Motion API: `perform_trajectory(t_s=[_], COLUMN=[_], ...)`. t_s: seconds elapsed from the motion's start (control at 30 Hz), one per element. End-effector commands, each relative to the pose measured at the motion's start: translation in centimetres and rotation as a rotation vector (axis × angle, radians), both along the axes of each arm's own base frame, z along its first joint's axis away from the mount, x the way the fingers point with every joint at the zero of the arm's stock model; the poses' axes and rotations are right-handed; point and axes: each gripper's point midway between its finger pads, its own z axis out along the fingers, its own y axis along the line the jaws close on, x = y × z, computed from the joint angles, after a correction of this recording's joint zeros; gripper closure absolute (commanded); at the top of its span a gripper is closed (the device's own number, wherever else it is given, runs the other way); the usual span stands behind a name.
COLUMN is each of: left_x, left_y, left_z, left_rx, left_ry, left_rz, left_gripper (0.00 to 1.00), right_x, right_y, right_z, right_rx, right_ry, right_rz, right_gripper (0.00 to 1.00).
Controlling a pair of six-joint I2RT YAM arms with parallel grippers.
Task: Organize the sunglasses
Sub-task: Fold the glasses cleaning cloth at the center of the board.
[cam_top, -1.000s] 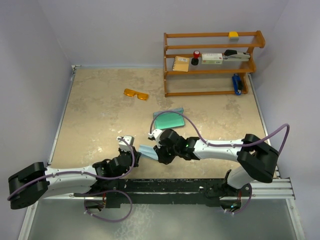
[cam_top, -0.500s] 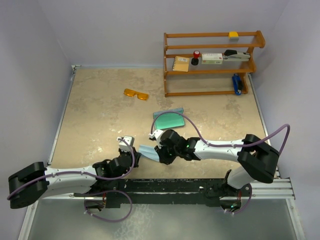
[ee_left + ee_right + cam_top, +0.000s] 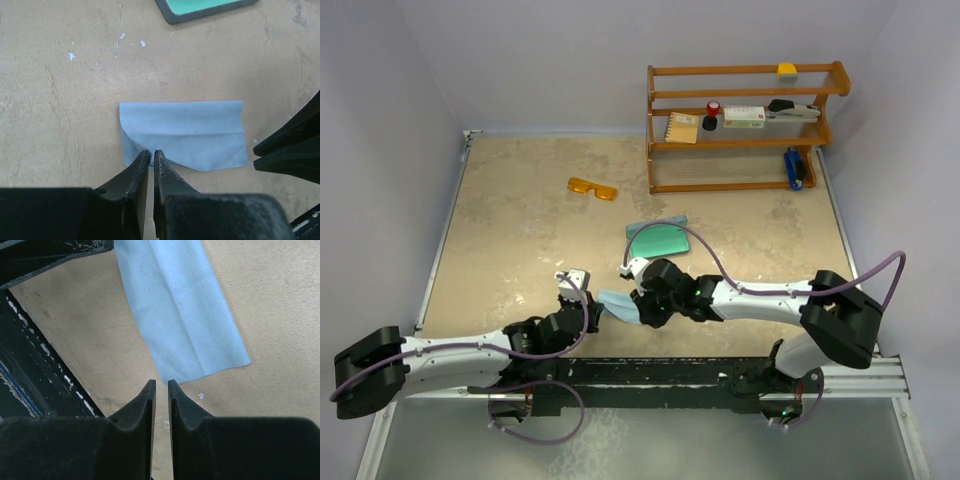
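Note:
The orange-amber sunglasses (image 3: 592, 187) lie on the table at the far left of centre, away from both arms. The open blue-grey case (image 3: 658, 238) with its teal inside lies mid-table; its edge shows in the left wrist view (image 3: 200, 7). The light blue cloth (image 3: 618, 303) lies folded between the grippers (image 3: 190, 132) (image 3: 175, 305). My left gripper (image 3: 151, 152) (image 3: 588, 312) is shut on the cloth's near left corner. My right gripper (image 3: 161, 382) (image 3: 642, 312) is shut to a narrow gap, empty, its tips just short of the cloth's right corner.
A wooden shelf (image 3: 745, 130) with small items stands at the back right. The black base rail (image 3: 660, 375) runs along the near edge, close behind both grippers (image 3: 30, 370). The right gripper's fingers (image 3: 290, 145) show at the right edge of the left wrist view.
Little has changed. Both grippers stay at the cloth. The left arm's elbow has shifted slightly toward the near edge. The sunglasses and case have not moved.

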Motion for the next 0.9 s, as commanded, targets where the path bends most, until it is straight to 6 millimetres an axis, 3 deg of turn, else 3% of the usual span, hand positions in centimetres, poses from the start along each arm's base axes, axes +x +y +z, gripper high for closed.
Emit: perform_trajectory(t_s=[0.0,0.4,0.6,0.87], left_x=[0.5,-0.2,-0.1,0.1], left_y=[-0.4,0.5,0.4,0.0], left_z=[2.7,3.4,3.1,2.4], left_rx=[-0.044,-0.087,-0.073,-0.033], left_ry=[-0.018,0.062,0.099,0.141], left_rz=[0.036,0.100,0.138,0.171], left_gripper=[0.95,0.94,0.94,0.89], right_x=[0.5,0.1,0.5,0.8], right_y=[0.2,0.1,-0.1,-0.2], right_z=[1.2,1.2,1.2,1.1], right_rx=[0.038,0.097,0.099,0.156], right_ry=[-0.032,-0.005,0.007,0.035], right_rz=[-0.029,-0.088,-0.156,-0.282], right_gripper=[0.82,0.81,0.86,0.84])
